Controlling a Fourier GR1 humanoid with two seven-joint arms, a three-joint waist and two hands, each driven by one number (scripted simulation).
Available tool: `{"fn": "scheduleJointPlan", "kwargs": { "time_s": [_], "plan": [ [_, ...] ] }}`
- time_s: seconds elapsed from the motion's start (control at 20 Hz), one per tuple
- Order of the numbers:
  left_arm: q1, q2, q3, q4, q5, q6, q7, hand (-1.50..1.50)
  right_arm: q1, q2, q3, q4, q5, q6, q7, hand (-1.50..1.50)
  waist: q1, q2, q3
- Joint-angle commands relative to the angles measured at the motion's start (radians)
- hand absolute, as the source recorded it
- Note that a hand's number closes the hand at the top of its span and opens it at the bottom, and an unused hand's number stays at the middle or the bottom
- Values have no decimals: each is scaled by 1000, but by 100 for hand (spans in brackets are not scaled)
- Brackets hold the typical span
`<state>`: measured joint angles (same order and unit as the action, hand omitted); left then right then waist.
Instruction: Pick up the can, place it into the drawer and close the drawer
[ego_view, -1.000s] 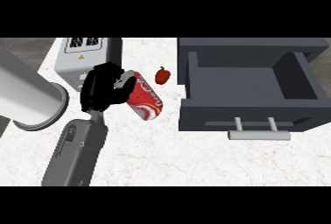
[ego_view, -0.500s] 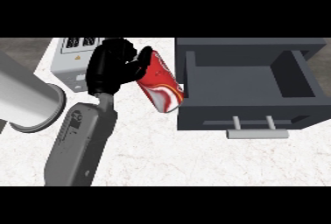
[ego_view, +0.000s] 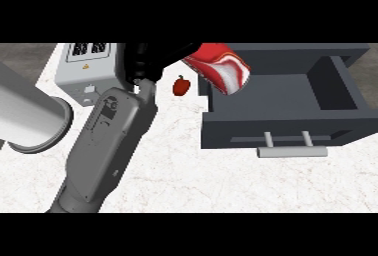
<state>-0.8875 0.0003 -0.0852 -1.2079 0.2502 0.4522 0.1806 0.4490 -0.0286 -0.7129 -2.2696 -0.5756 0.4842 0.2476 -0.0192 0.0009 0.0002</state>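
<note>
The robot hand (ego_view: 151, 62) is cut off by the view's top edge, its fingers partly hidden behind the can (ego_view: 219, 66) it grips. The drawer (ego_view: 284, 102), right of the hand, loses its far side at the top edge.

Can (ego_view: 220, 66) red with white swirl markings, hand (ego_view: 151, 61) black on grey forearm (ego_view: 107, 145), drawer (ego_view: 284, 102) dark grey with pale grey handle (ego_view: 290, 151), pepper (ego_view: 181, 86) red, counter (ego_view: 221, 180) white marbled.
</note>
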Motion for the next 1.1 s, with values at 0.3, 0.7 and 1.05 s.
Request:
{"fn": "scheduleJointPlan", "kwargs": {
  "time_s": [0.3, 0.7, 1.05],
  "plan": [
    [-276, 0, -21, 273, 97, 83, -55, 150, -32, 28, 37, 22, 66, 8, -13, -150, -11, 4, 0],
    [-368, 0, -128, 392, 204, 166, -100, 150, -30, 28, 49, -15, 52, -14, -5, -150, -13, 3, 0],
    [-451, 0, -208, 520, 352, 205, -175, 150, -27, 23, 56, -14, 38, -9, 1, -150, -38, 7, 1]
  ]
}}
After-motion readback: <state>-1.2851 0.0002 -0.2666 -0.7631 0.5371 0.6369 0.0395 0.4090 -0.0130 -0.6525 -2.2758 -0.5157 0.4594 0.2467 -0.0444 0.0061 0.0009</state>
